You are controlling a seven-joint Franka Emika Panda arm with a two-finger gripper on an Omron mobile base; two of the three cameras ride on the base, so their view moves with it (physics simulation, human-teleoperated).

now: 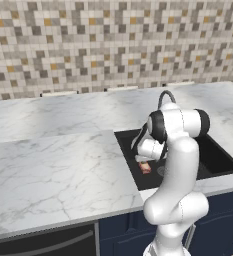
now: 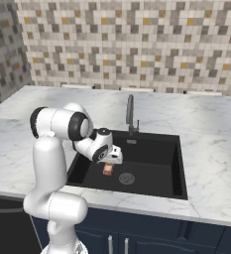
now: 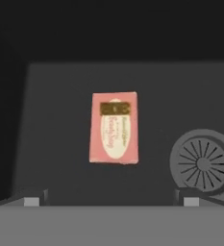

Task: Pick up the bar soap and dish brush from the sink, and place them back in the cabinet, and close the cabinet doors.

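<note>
The bar soap [image 3: 114,128], a reddish-orange block with a pale oval patch, lies flat on the floor of the black sink [image 2: 156,161], left of the round drain [image 3: 202,163]. It also shows under the hand as the bar soap [image 1: 146,168] and again as the bar soap [image 2: 107,170]. My gripper [image 3: 111,200] hangs open a little above the soap, one fingertip on each side, touching nothing. From the base views the gripper [image 2: 110,161] reaches down into the basin's left half. The dish brush is hidden from me. The cabinet and its doors are in view.
A curved faucet [image 2: 130,116] stands at the sink's back rim. White marble counter [image 1: 58,170] spreads to the left, and a tiled wall [image 1: 113,45] runs behind. Navy fronts [image 2: 151,233] lie below the counter edge.
</note>
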